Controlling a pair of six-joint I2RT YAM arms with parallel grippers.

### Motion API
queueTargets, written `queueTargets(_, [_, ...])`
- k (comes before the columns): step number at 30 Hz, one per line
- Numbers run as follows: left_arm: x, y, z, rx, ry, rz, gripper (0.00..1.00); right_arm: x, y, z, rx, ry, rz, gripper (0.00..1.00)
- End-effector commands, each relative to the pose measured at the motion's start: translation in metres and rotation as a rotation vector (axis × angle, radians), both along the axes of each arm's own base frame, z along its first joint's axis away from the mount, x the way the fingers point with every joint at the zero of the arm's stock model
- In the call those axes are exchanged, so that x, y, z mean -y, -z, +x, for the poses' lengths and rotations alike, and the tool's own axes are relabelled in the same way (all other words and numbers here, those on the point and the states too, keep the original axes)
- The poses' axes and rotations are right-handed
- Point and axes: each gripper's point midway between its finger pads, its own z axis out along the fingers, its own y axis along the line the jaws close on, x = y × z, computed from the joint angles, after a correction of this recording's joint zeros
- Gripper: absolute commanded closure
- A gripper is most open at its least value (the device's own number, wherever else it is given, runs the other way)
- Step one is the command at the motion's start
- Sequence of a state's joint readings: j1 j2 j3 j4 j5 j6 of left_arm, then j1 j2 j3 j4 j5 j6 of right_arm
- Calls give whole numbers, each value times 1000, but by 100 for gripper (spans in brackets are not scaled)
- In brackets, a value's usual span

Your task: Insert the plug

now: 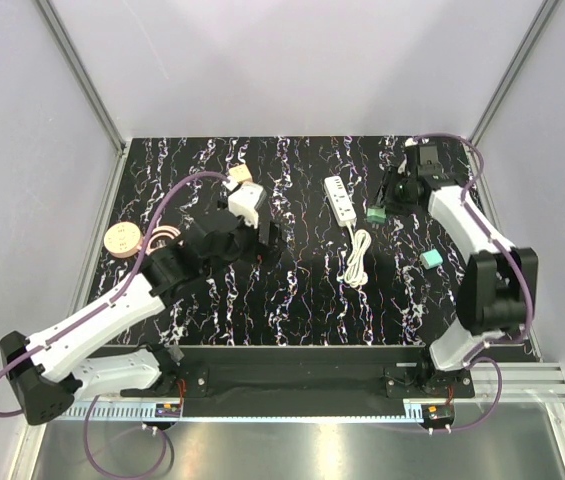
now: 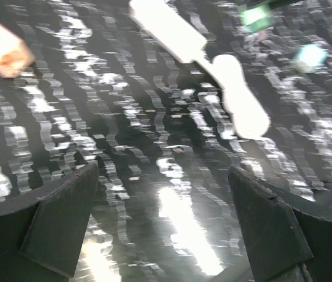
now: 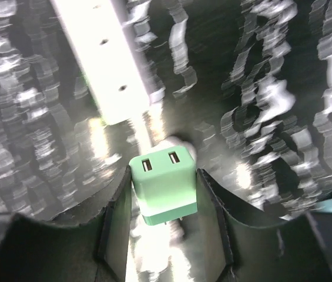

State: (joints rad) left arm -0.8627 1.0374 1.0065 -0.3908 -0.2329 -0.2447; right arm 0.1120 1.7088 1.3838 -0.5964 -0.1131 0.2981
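Inspector: Your table [image 1: 302,300] has a black top, veined white, with strong glare on it.
Operator: And around it?
Inspector: You have plain pale panels [image 1: 292,60] on three sides, metal posts [image 1: 79,70] at the far corners.

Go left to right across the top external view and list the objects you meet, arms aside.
In order: round wooden disc → pinkish cable → tan wooden block → white power strip → light-green plug → teal block. The coiled cord overlaps strip and plug, so it is left out.
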Motion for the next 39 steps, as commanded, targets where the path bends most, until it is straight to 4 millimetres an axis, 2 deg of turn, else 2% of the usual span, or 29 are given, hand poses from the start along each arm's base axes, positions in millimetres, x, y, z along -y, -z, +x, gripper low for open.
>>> queueTargets(1, [36,-43,-11,-38,101,-204,4,-51,-63,-11,163,-35,287,87])
queueTargets(2, [38,-43,-5,-22,84,-211,5,-67,-66,-20,164,-37,349,87])
queueTargets(3, [39,-43,-1,-11,68,-209,5,-72,-84,-28,202,-36,379,87])
queueTargets(5, [43,-45,11,45,51,-209,5,-89,-94,-40,220,-32,468,87])
queueTargets(6, [47,-33,22,45,27,-178,5,-100,-108,-50,247,-52,511,87])
queueTargets(7, [51,-30,27,50,25,-170,6,-107,-113,-56,255,-54,549,87])
queueTargets(9, [70,-27,33,42,61,-170,12,-124,-124,-68,266,-66,657,87])
queueTargets(10, [81,-32,32,53,87,-193,13,-130,-125,-72,260,-55,703,87])
queueTargets(13, [105,-40,28,93,134,-219,14,-144,-132,-87,239,-73,794,87])
queueTargets(15, [107,-38,35,102,90,-203,14,-146,-147,-91,281,-83,843,88])
queueTargets(18, [118,-38,41,103,96,-194,14,-142,-157,-96,317,-67,878,87])
queueTargets(21, [131,-45,43,112,122,-206,15,-139,-158,-101,321,-62,881,87])
queueTargets(25, [147,-42,47,104,135,-203,19,-140,-163,-108,328,-57,953,87])
queueTargets(26, [150,-42,49,106,128,-199,24,-139,-168,-111,341,-61,963,87])
queueTargets(28, [151,-42,50,110,119,-198,40,-139,-169,-113,338,-66,966,87])
queueTargets(29, [152,-46,49,115,124,-206,62,-140,-172,-117,338,-81,971,86])
queueTargets(31, [154,-47,48,116,132,-206,71,-141,-169,-121,329,-92,964,86])
queueTargets(34, [159,-51,42,114,168,-217,99,-141,-168,-132,337,-138,962,78])
queueTargets(35, [159,-50,37,104,189,-223,100,-141,-168,-137,341,-152,959,69])
queueTargets(37, [157,-43,29,81,210,-225,100,-139,-165,-144,361,-187,929,58])
queueTargets(38, [156,-47,21,76,245,-244,100,-137,-170,-149,386,-201,920,53])
queueTargets(39, [155,-47,14,66,269,-250,100,-135,-172,-152,407,-215,904,43])
